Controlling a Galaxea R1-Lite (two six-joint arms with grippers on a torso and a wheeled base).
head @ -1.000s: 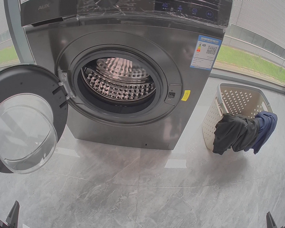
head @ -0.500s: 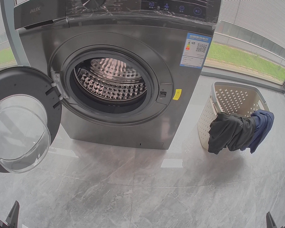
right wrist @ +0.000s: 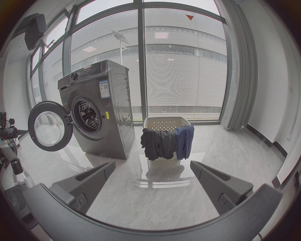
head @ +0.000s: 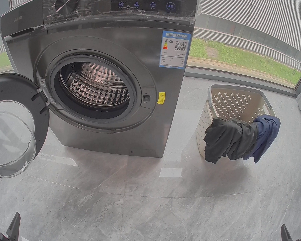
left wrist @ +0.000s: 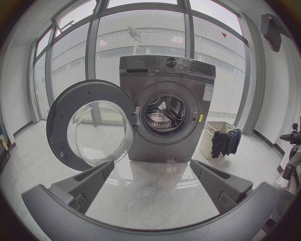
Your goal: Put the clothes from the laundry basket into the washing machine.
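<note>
A grey front-loading washing machine (head: 101, 87) stands on the floor, its round door (head: 10, 125) swung wide to the left and its steel drum (head: 94, 87) bare. To its right stands a cream laundry basket (head: 228, 101). A dark grey garment (head: 230, 139) and a blue garment (head: 265, 133) hang over the basket's front rim. My left gripper (head: 1, 216) is open, low at the near left. My right gripper (head: 295, 229) is open at the near right. Both are far from the basket, nothing between their fingers. The basket (right wrist: 166, 124) faces my right gripper (right wrist: 152, 175), and the machine (left wrist: 166, 109) faces my left gripper (left wrist: 152, 174).
Glossy grey floor tiles (head: 143, 208) stretch between me and the machine. Tall windows (head: 254, 30) run behind the machine and basket. A curtain (right wrist: 241, 72) hangs at the far right. The open door juts out over the floor on the left.
The whole head view has shifted, so machine and basket sit farther left in the picture: the camera turned right. Both grippers keep their places, still open.
</note>
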